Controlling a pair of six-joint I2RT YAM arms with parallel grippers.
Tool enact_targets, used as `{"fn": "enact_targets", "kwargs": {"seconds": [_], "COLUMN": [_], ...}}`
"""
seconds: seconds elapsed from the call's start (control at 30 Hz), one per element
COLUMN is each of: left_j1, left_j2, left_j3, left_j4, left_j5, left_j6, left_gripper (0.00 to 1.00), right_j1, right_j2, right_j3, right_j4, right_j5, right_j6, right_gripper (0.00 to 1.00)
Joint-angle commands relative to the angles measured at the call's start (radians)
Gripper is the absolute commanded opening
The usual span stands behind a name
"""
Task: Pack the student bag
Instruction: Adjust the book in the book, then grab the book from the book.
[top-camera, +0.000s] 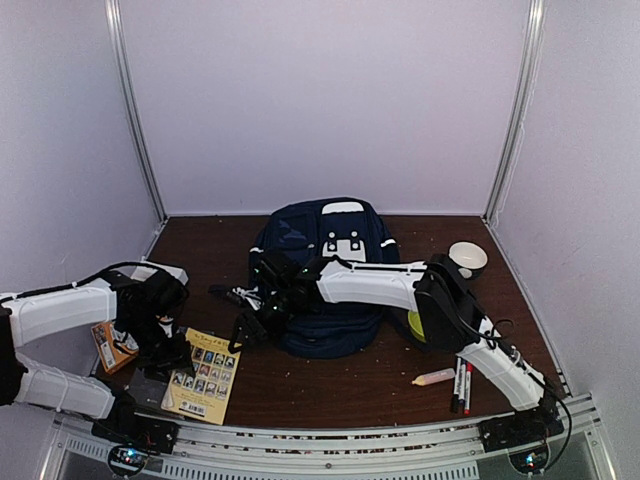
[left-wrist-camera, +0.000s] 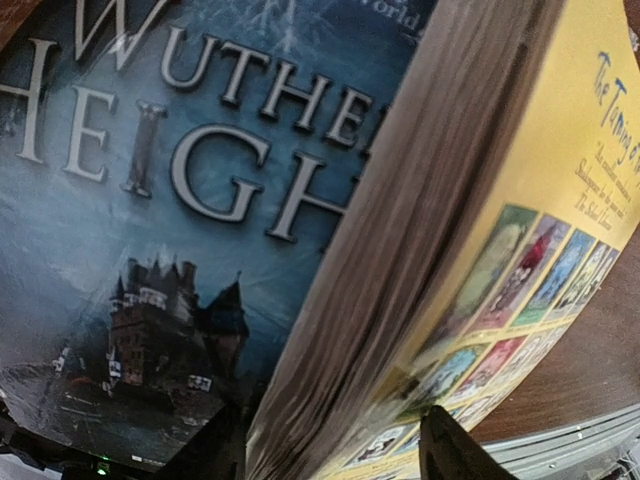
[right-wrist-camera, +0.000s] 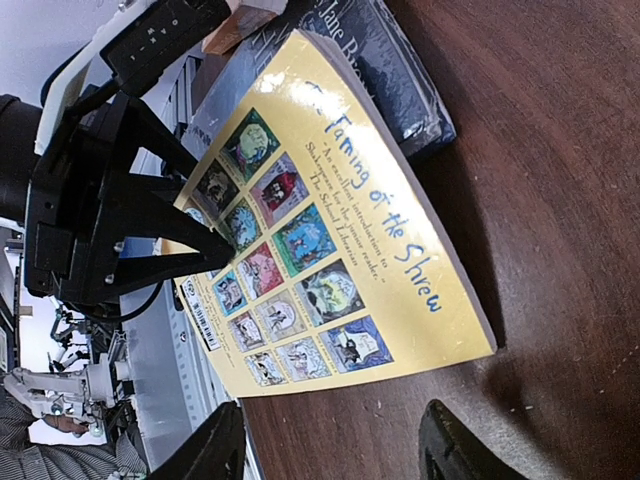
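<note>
Soft, even light — glare on the yellow book (right-wrist-camera: 330, 230), its page edges blurred in the left wrist view.

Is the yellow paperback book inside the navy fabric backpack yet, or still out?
Out. The yellow paperback book is held tilted in the left gripper, apart from the navy fabric backpack.

Both arms same build: white shell links, black joint housings. left arm (top-camera: 60, 310) lower left, right arm (top-camera: 370, 283) mid-frame. Thin black cable runs along each. left gripper (top-camera: 165, 348) all black, triangular fingers (right-wrist-camera: 170, 262), small silver screws on its body. right gripper (top-camera: 248, 328) black too.
</note>
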Motion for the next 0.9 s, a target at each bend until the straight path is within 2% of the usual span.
{"fn": "enact_targets", "kwargs": {"seconds": [0.0,0.17,0.33,0.5,0.67,0.87], "left_j1": [-0.017,-0.019,-0.018,-0.02,-0.018,-0.02], "left_j2": [-0.018,-0.082,-0.161,-0.171,-0.181,-0.214], "left_j3": [-0.029,-0.087,-0.102,-0.109,-0.087,-0.005], "left_j4": [-0.013,-0.04,-0.085,-0.085,-0.102,-0.154], "left_j5": [-0.001,0.062,0.044,0.055,0.064,0.072], "left_j6": [0.0,-0.007,-0.013,-0.016,-0.011,-0.001], "left_gripper": [0.63,0.62,0.54,0.43,0.22,0.12], "right_j1": [-0.01,-0.011,-0.013,-0.013,-0.013,-0.013], "right_j2": [0.014,0.009,0.007,0.006,-0.005,-0.012], "right_j3": [-0.011,-0.023,-0.026,-0.027,-0.033,-0.038], "right_j4": [0.035,0.043,0.049,0.05,0.052,0.053], "right_j5": [-0.01,-0.02,-0.029,-0.031,-0.03,-0.03], "right_j6": [0.029,0.025,0.024,0.023,0.017,0.01], "right_gripper": [0.59,0.58,0.57,0.56,0.56,0.55]}}
